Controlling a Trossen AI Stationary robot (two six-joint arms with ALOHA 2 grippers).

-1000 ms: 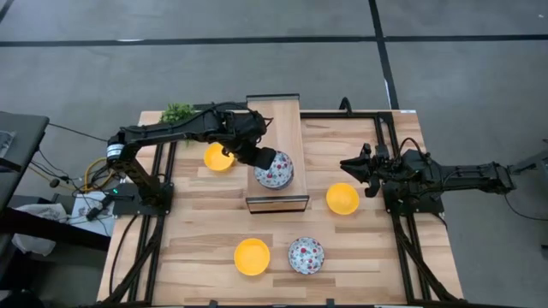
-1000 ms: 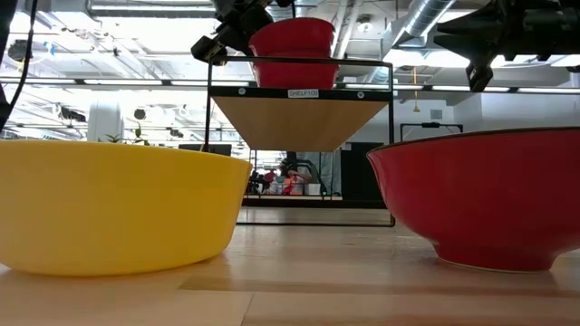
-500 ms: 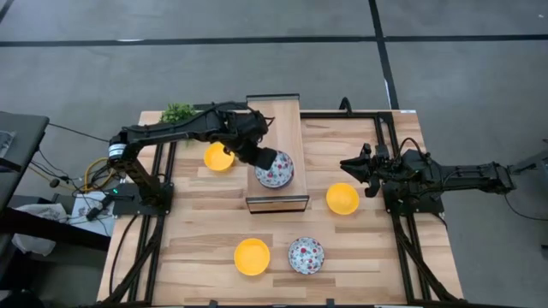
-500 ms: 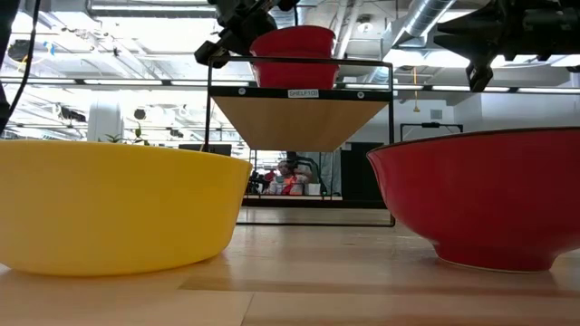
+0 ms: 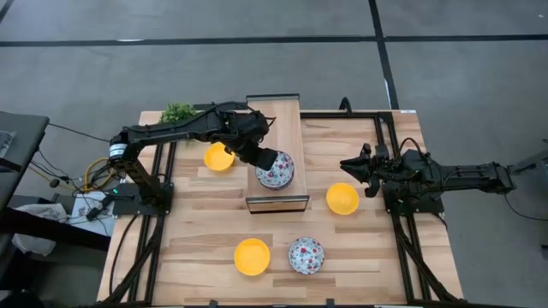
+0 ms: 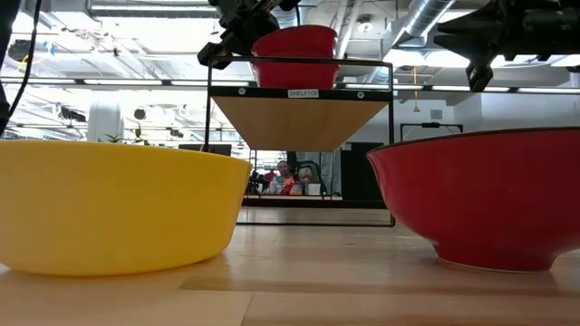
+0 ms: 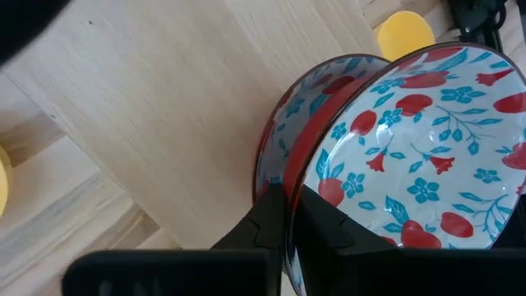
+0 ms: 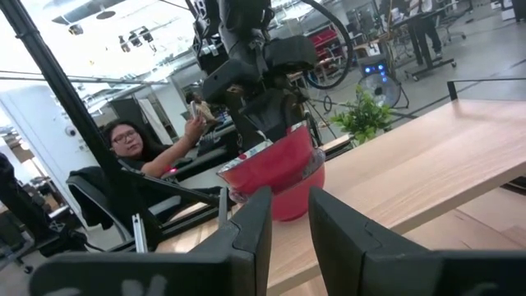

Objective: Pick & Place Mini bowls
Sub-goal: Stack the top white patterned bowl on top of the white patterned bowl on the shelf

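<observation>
My left gripper [image 5: 264,159] reaches over the raised wooden shelf [image 5: 282,115] and is shut on a floral mini bowl [image 5: 276,169]. That bowl sits tilted inside a second floral bowl [image 7: 283,123] on the shelf top. In the low view the pair shows as two stacked red bowls [image 6: 292,54]. Three yellow bowls rest on the table on their bases: one left of the shelf [image 5: 217,156], one right of it [image 5: 342,198], one near the front [image 5: 252,257]. A third floral bowl [image 5: 306,255] stands beside that last one. My right gripper [image 5: 347,162] waits open right of the shelf. My left gripper pinches the upper floral bowl by its rim [image 7: 289,185], one finger [image 7: 333,234] inside the bowl and the other [image 7: 261,226] outside. The fingers slant down from the table's left side. The bowl is tilted and nested in the floral bowl beneath it.
A small green potted plant [image 5: 177,112] stands at the far left corner of the table. The shelf has a black metal frame [image 6: 391,136] and an open space under it. A person [image 8: 131,148] sits beyond the table. Bare wood lies between the front bowls and the shelf.
My left gripper has stayed at about the same height over the shelf, and the held floral bowl is still tilted in the bowl beneath it. The right arm has kept still.
</observation>
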